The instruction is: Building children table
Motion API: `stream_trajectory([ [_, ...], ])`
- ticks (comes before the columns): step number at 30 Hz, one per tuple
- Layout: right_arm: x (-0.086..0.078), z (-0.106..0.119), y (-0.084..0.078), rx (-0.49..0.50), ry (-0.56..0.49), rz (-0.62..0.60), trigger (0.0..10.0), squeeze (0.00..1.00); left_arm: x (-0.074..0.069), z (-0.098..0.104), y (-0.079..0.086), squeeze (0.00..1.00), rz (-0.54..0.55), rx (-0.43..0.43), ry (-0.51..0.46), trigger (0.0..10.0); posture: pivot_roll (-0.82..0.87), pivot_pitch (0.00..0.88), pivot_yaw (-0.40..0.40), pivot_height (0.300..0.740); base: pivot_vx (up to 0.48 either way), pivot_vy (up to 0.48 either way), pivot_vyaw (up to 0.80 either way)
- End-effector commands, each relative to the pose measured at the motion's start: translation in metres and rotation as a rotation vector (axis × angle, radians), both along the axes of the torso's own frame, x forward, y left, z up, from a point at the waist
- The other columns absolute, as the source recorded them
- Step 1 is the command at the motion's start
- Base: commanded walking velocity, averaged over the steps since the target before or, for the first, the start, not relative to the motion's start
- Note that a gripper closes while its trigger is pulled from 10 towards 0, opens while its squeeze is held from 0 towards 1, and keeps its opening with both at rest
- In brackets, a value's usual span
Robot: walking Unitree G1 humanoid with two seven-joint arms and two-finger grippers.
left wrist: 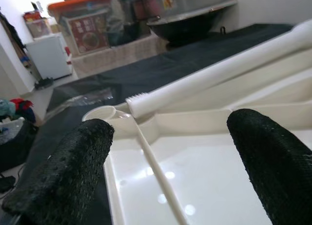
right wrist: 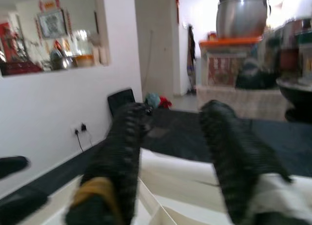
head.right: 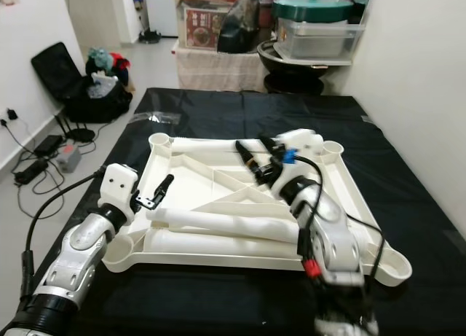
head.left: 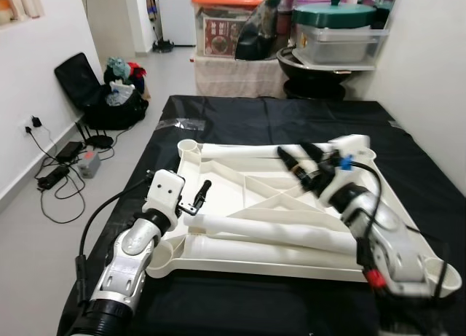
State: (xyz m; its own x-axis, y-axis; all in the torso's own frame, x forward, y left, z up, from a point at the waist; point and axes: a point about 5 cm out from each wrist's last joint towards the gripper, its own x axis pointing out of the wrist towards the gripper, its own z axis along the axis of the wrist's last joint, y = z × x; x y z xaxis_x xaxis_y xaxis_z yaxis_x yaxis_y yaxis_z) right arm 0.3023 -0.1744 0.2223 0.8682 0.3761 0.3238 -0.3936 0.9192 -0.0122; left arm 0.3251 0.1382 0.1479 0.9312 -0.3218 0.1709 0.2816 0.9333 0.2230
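Observation:
A white plastic table top (head.left: 240, 267) lies upside down on a black cloth (head.left: 240, 117), with round sockets at its corners. Several white tube legs (head.left: 284, 230) lie loose across it, and another leg (left wrist: 219, 73) rests along the far rim. My left gripper (head.left: 195, 201) hovers just over the top's left edge, open, with nothing between its fingers (left wrist: 63, 181). My right gripper (head.left: 298, 157) hangs over the far middle of the top, open and holding nothing; its fingers (right wrist: 117, 161) point toward the left wall.
A black bag (head.left: 91, 95) with clothes sits on the floor at the left, by a power strip and cables (head.left: 65, 161). Storage boxes (head.left: 233, 30) and a green-lidded pot (head.left: 335, 15) stand behind the cloth. A white wall runs close on the right.

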Motion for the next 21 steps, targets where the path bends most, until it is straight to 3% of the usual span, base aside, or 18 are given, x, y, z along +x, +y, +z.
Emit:
stream_trajectory([
  [1, -0.007, 0.001, 0.000, -0.014, -0.010, -0.007, 0.0, 0.00, -0.002, -0.002, -0.004, 0.00, -0.020, 0.014, 0.007, 10.0, 0.02, 0.000, -0.005, 0.740, 0.000, 0.000, 0.00],
  [2, -0.008, -0.004, 0.004, -0.045, 0.037, 0.010, 8.9, 0.00, -0.002, -0.002, -0.005, 0.00, -0.022, 0.013, 0.007, 10.0, 0.01, 0.000, -0.004, 0.740, 0.000, 0.000, 0.00],
  [3, -0.010, -0.007, 0.007, -0.067, 0.051, 0.035, 10.0, 0.00, -0.002, -0.002, -0.005, 0.00, -0.025, 0.013, 0.007, 10.0, 0.01, 0.000, -0.005, 0.740, 0.000, 0.000, 0.00],
  [4, -0.010, -0.007, 0.007, -0.067, 0.051, 0.035, 10.0, 0.00, -0.002, -0.002, -0.005, 0.00, -0.025, 0.013, 0.007, 10.0, 0.01, 0.000, -0.005, 0.740, 0.000, 0.000, 0.00],
  [5, -0.014, -0.005, 0.011, -0.065, 0.031, 0.091, 0.0, 0.00, -0.001, -0.002, -0.005, 0.00, -0.027, 0.013, 0.007, 10.0, 0.01, 0.000, -0.011, 0.740, 0.000, 0.000, 0.00],
  [6, -0.017, -0.002, 0.013, -0.058, 0.007, 0.129, 0.0, 0.00, -0.001, -0.002, -0.006, 0.00, -0.028, 0.013, 0.007, 10.0, 0.01, 0.000, -0.013, 0.740, 0.000, 0.000, 0.00],
  [9, -0.008, -0.005, 0.012, -0.098, 0.065, 0.076, 0.0, 0.00, -0.001, -0.001, -0.005, 0.00, -0.022, 0.009, 0.006, 10.0, 0.01, 0.000, -0.022, 0.740, 0.000, 0.000, 0.00],
  [10, -0.002, -0.007, 0.009, -0.096, 0.090, 0.031, 10.0, 0.00, -0.002, -0.001, -0.003, 0.00, -0.019, 0.008, 0.004, 10.0, 0.02, 0.000, -0.030, 0.740, 0.000, 0.000, 0.00],
  [12, -0.003, -0.007, 0.010, -0.086, 0.085, 0.024, 10.0, 0.00, -0.002, -0.001, -0.003, 0.00, -0.019, 0.008, 0.004, 10.0, 0.02, 0.000, -0.030, 0.740, 0.000, 0.000, 0.00],
  [13, -0.004, -0.005, 0.012, -0.050, 0.057, 0.036, 0.0, 0.00, -0.003, -0.001, -0.002, 0.00, -0.016, 0.009, 0.004, 10.0, 0.03, 0.000, -0.041, 0.740, 0.000, 0.000, 0.00],
  [15, -0.004, -0.006, 0.015, -0.017, 0.049, 0.010, 0.0, 0.00, -0.004, -0.002, 0.001, 0.00, -0.009, 0.013, 0.004, 10.0, 0.03, 0.000, -0.045, 0.740, 0.000, 0.000, 0.00],
  [16, -0.002, -0.008, 0.015, -0.004, 0.075, -0.011, 1.6, 0.00, -0.005, -0.002, 0.003, 0.00, -0.006, 0.014, 0.005, 10.0, 0.04, 0.000, -0.046, 0.740, 0.000, 0.000, 0.00],
  [17, -0.002, -0.008, 0.015, -0.004, 0.075, -0.011, 1.6, 0.00, -0.005, -0.002, 0.003, 0.00, -0.006, 0.014, 0.005, 10.0, 0.04, 0.000, -0.046, 0.740, 0.000, 0.000, 0.00],
  [18, -0.001, -0.012, 0.014, 0.001, 0.098, -0.032, 10.0, 0.00, -0.005, -0.002, 0.004, 0.00, -0.004, 0.015, 0.006, 10.0, 0.03, 0.000, -0.047, 0.740, 0.000, 0.000, 0.00],
  [21, -0.002, -0.012, 0.013, 0.016, 0.099, -0.044, 10.0, 0.00, -0.005, -0.001, 0.004, 0.00, -0.004, 0.015, 0.006, 10.0, 0.03, 0.000, -0.047, 0.740, 0.000, 0.000, 0.00],
])
